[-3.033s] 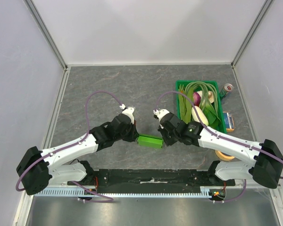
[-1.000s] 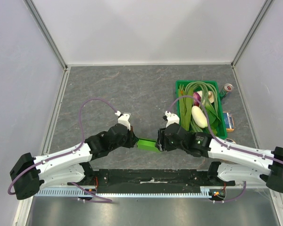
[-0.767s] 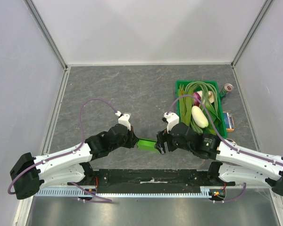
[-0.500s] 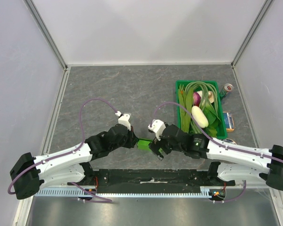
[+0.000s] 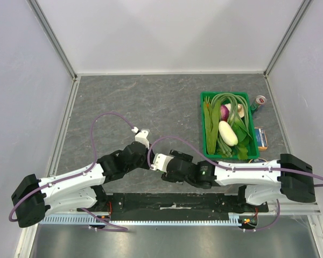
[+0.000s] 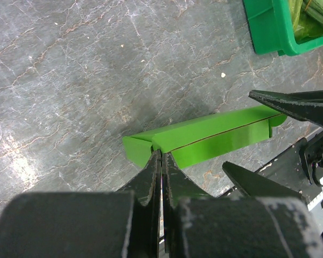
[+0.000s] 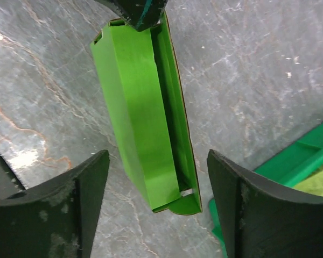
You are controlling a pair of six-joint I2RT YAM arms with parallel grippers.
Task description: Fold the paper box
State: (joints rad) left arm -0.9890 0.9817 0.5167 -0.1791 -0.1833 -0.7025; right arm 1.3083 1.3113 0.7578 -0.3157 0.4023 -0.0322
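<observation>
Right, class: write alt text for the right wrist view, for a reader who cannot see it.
A lime-green paper box is held above a grey table, its near end between the fingers of the open right gripper, which do not touch it. The left gripper pinches its far end; a green crate corner shows lower right.

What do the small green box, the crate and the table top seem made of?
The paper box: thin matte card, probably; sharp creases and a brown raw edge show. The crate: smooth moulded plastic, judging by its thick, slightly shiny walls. The table: grey veined surface, stone-like; it may be only a printed mat.
</observation>
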